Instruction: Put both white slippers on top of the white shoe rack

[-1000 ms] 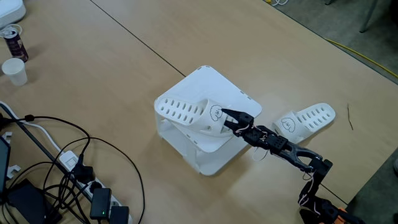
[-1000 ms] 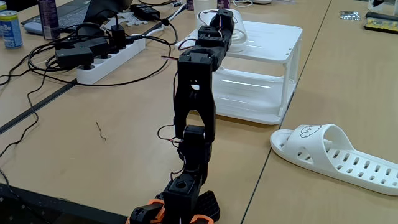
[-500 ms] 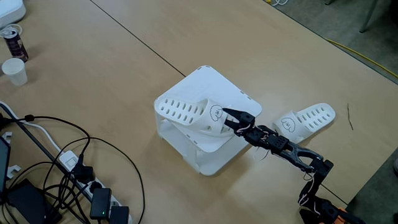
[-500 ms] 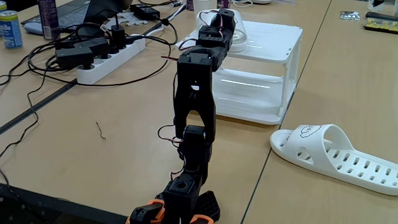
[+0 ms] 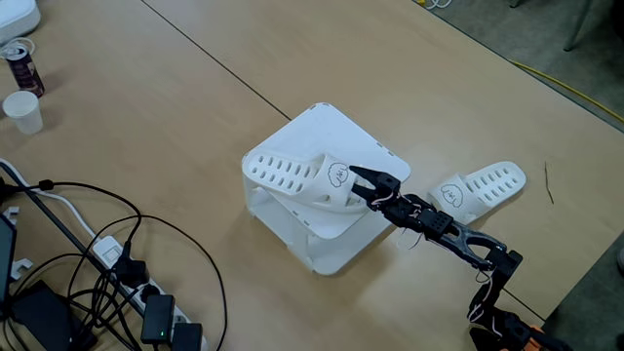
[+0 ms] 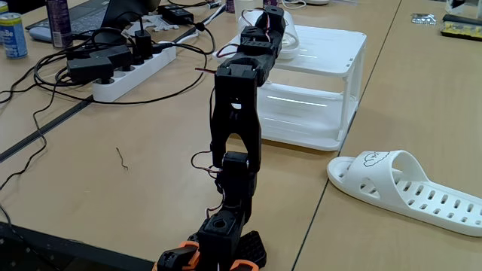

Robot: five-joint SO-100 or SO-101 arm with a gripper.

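One white slipper (image 5: 292, 180) lies tilted on the flat top of the white shoe rack (image 5: 346, 136), cartoon face towards the arm. My gripper (image 5: 357, 186) is at that face end, its black fingers closed around the slipper's edge. The other white slipper (image 5: 483, 187) lies flat on the table to the right of the rack, beside the arm. In the low fixed view the arm (image 6: 235, 113) reaches over the shoe rack (image 6: 331, 45), with the first slipper (image 6: 290, 41) partly hidden behind the wrist. The second slipper (image 6: 410, 192) lies in the right foreground.
A power strip with tangled black cables (image 5: 146, 312) lies left of the rack, and shows again in the low view as a power strip (image 6: 128, 75). A paper cup (image 5: 23, 110) and a can (image 5: 21, 66) stand at the far left. A dark seam (image 5: 214, 63) crosses the table.
The gripper and the slipper end it holds have shifted very slightly up over the rack. The slipper on the table has not moved.
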